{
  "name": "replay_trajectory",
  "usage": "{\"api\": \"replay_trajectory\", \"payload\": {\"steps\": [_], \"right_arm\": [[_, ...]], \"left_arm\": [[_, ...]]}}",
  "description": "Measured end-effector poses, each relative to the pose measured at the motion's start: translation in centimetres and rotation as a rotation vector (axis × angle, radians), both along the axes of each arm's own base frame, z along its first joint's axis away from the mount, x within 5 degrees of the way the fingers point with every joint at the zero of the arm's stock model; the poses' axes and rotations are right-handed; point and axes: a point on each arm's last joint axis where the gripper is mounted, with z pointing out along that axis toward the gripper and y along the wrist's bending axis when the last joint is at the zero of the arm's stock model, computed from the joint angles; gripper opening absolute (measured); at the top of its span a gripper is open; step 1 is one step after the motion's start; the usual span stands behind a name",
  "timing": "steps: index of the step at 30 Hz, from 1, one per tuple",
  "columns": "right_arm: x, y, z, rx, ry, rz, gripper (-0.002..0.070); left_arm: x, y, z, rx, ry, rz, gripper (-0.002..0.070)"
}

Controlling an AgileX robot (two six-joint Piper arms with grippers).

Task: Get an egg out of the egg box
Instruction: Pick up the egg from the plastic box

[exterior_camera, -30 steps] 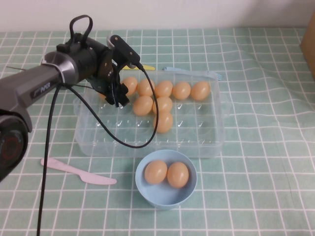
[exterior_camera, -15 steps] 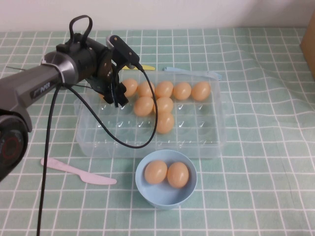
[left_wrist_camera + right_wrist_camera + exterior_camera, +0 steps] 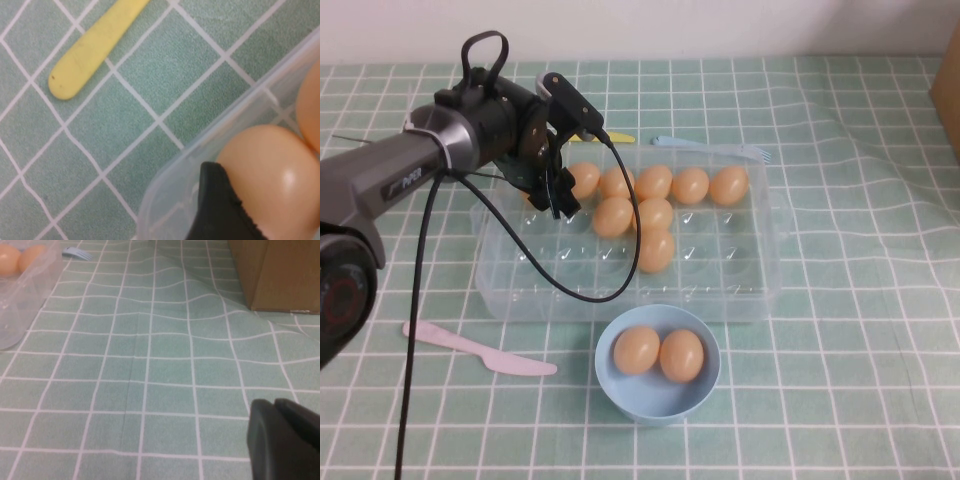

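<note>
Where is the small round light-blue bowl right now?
In the high view the small round light-blue bowl sits near the table's front edge, just in front of the clear plastic egg box, holding two orange-tan eggs.

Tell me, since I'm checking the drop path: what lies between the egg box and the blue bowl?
Nothing: in the high view, the blue bowl sits right up against the front edge of the egg box.
</note>
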Motion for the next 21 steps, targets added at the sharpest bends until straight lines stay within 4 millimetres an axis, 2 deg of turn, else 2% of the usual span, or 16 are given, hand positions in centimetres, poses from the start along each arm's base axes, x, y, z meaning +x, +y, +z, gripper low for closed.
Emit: {"api": "replay_trajectory", "payload": {"steps": [15, 21], "right_arm": [[0.0, 0.0, 0.0, 0.0, 0.0, 0.0, -0.0017], [0.0, 0.0, 0.0, 0.0, 0.0, 0.0, -0.0017]], "left_arm": [[-1.0, 0.5, 2.8, 0.002, 0.004, 0.024, 0.0342], [-2.1, 0.9, 4.9, -0.007, 0.031, 0.062, 0.0342]]}}
